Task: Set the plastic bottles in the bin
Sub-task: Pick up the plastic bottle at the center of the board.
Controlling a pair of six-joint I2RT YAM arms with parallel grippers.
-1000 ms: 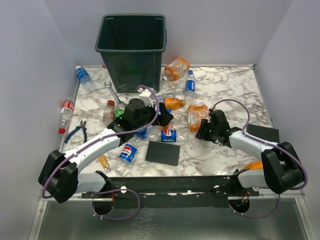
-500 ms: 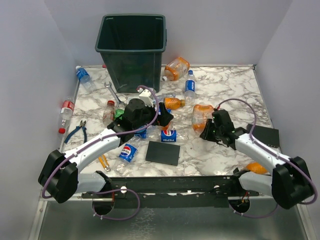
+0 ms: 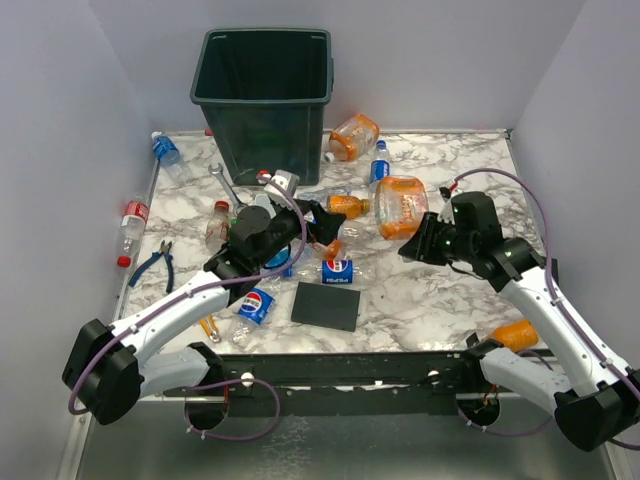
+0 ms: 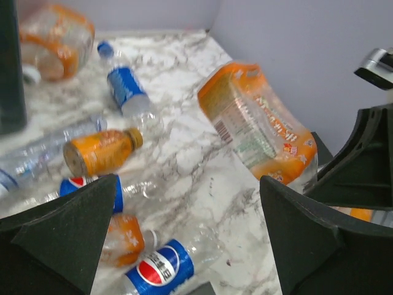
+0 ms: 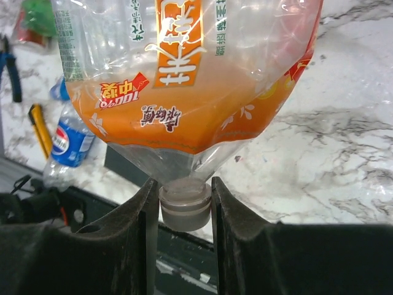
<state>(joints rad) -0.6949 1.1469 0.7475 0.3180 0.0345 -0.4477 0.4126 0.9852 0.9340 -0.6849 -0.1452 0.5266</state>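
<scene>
The right gripper (image 5: pixel 182 208) is clamped on the neck of a crushed clear plastic bottle with an orange label (image 5: pixel 184 80), its 2 fingers (image 5: pixel 142 212) pressing either side of the pale cap. In the overhead view this bottle (image 3: pixel 402 207) hangs above the right middle of the white marble table (image 3: pixel 450 290), well apart from the tall dark green square plastic bin (image 3: pixel 265 120), which stands at the far edge, left of centre. The left gripper (image 3: pixel 318 222) hovers over the middle of the table with its jaws spread wide and nothing between them. Near it lie a small orange bottle (image 3: pixel 350 206) and a short blue Pepsi-labelled bottle (image 3: pixel 337 270). A larger orange-labelled bottle (image 3: pixel 352 137) lies just beside the bin's right side, with a blue-labelled bottle (image 3: pixel 379 170) near it. Another Pepsi bottle (image 3: pixel 257 305) lies left of a flat black square plate (image 3: pixel 326 305). A metal wrench (image 3: pixel 228 186) and blue-handled pliers (image 3: pixel 155 262) lie on the left.
</scene>
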